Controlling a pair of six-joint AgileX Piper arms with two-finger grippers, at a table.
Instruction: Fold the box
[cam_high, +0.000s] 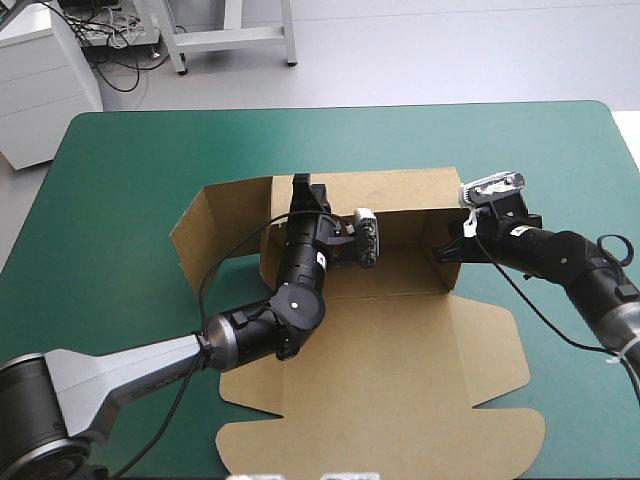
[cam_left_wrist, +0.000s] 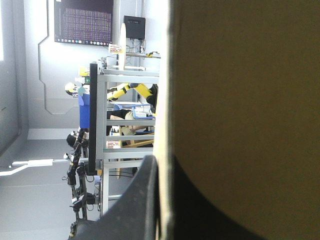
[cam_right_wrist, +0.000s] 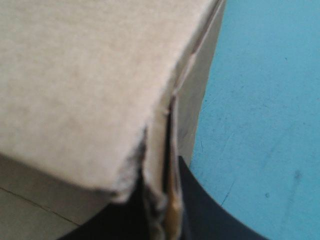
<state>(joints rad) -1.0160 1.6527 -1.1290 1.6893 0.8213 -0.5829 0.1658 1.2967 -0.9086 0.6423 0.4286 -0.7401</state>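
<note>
Both arms grip raised walls of the brown box (cam_high: 400, 375), which sits mid-way across the teal-green bench (cam_high: 110, 180).

At the left, a side flap (cam_high: 205, 235) splays outward on the cover. Just beside it the left gripper (cam_high: 300, 188) stands at the tray's far wall, its black fingers (cam_left_wrist: 142, 205) all but closed, with the upright board sheet pinched between them. The far wall (cam_high: 400, 190) stands raised between the two arms, and the lid lies flat toward the near edge. At the right, the right gripper (cam_high: 452, 245) holds the right wall's end, its fingers nearly together on the doubled board edge.
</note>
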